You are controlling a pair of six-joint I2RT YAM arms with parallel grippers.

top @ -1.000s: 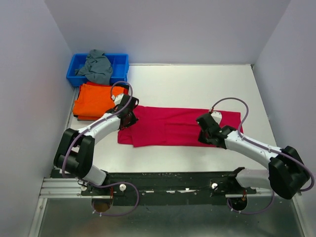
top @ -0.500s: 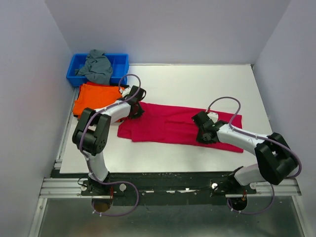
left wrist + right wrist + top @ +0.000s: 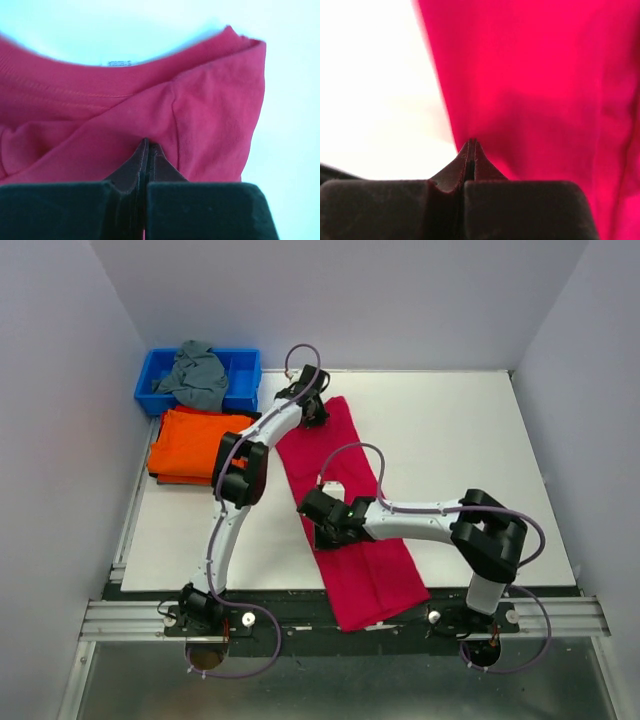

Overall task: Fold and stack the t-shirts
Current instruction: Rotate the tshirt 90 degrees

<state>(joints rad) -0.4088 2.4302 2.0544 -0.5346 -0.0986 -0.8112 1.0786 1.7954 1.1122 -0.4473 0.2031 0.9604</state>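
Observation:
The crimson-pink t-shirt [image 3: 305, 460] lies as a long strip running from the far middle of the table toward me. Its near end [image 3: 380, 595] drapes over the table's front edge. My left gripper [image 3: 314, 411] is shut on the strip's far end; in the left wrist view its tips [image 3: 147, 142] pinch the cloth [image 3: 210, 110] near the collar. My right gripper [image 3: 320, 536] is shut on the strip's left edge at mid-length; in the right wrist view its tips [image 3: 471, 142] bite into the pink fabric [image 3: 545, 75]. Folded orange t-shirts [image 3: 195, 445] sit stacked at the left.
A blue bin [image 3: 246, 370] stands in the far left corner with a grey cloth [image 3: 197, 375] heaped in it, just behind the orange stack. White walls close the table on three sides. The black rail [image 3: 300, 615] runs along the near edge.
Both grippers have swung the pink shirt from lying crosswise to lying lengthwise. The left arm has reached far forward, and the right gripper has moved left and toward me.

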